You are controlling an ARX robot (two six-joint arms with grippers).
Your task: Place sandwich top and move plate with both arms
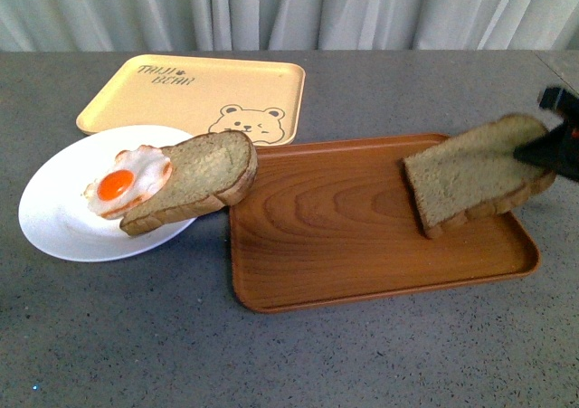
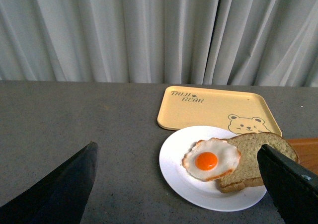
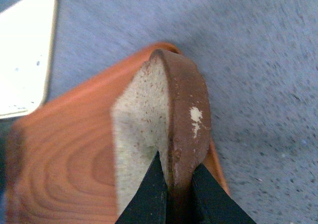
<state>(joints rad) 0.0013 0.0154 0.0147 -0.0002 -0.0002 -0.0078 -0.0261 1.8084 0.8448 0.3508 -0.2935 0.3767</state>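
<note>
The sandwich top [image 1: 470, 175] is a brown bread slice, held tilted above the right part of the wood-grain tray [image 1: 317, 245]. My right gripper [image 1: 541, 150] is shut on its right edge. The right wrist view shows the two fingers pinching the slice [image 3: 144, 129] at the crust, gripper [image 3: 176, 177]. The white plate [image 1: 54, 218] lies at the left with a fried egg [image 1: 127, 184] and a round-ended slice [image 1: 204, 177] on it. My left gripper [image 2: 176, 147] is open and empty, apart from the plate [image 2: 179, 184]; it is out of the front view.
A yellow bear tray [image 1: 181, 91] lies behind the plate, also in the left wrist view [image 2: 208, 110]. The wood-grain tray lies close to the plate's right side. The round-ended slice overhangs the plate toward that tray. Curtains close off the table's far edge.
</note>
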